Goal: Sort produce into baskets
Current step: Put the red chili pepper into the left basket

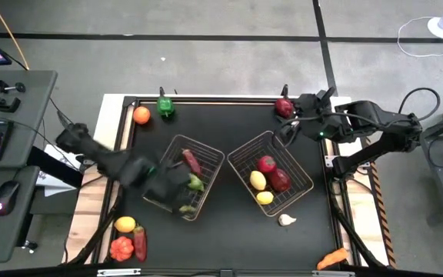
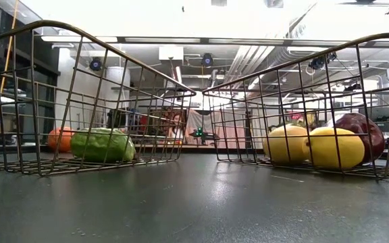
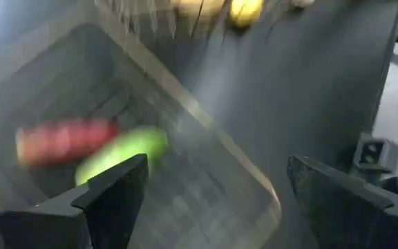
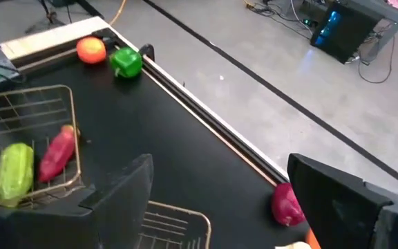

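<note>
The left wire basket [image 1: 206, 154] holds a red pepper [image 1: 191, 161] and one green piece [image 1: 196, 183]. The right wire basket [image 1: 244, 154] holds a red apple [image 1: 266, 164], two yellow fruits [image 1: 258, 181] and a dark red one [image 1: 281, 181]. My left gripper [image 1: 171, 185] hovers open and empty over the left basket [image 3: 185, 104], above the red piece [image 3: 61, 142] and a green piece [image 3: 119, 155]. My right gripper [image 1: 289, 127] is open and empty near the far right edge, beside a dark red fruit [image 1: 284, 107], which also shows in the right wrist view [image 4: 287, 204].
Loose on the table: an orange [image 1: 141, 115] and a green pepper [image 1: 165, 106] at the far left; a yellow fruit [image 1: 125, 224], a red piece [image 1: 121, 248] and a red chili [image 1: 139, 242] at the near left; a white garlic [image 1: 286, 220] and a carrot [image 1: 331, 259] at the near right.
</note>
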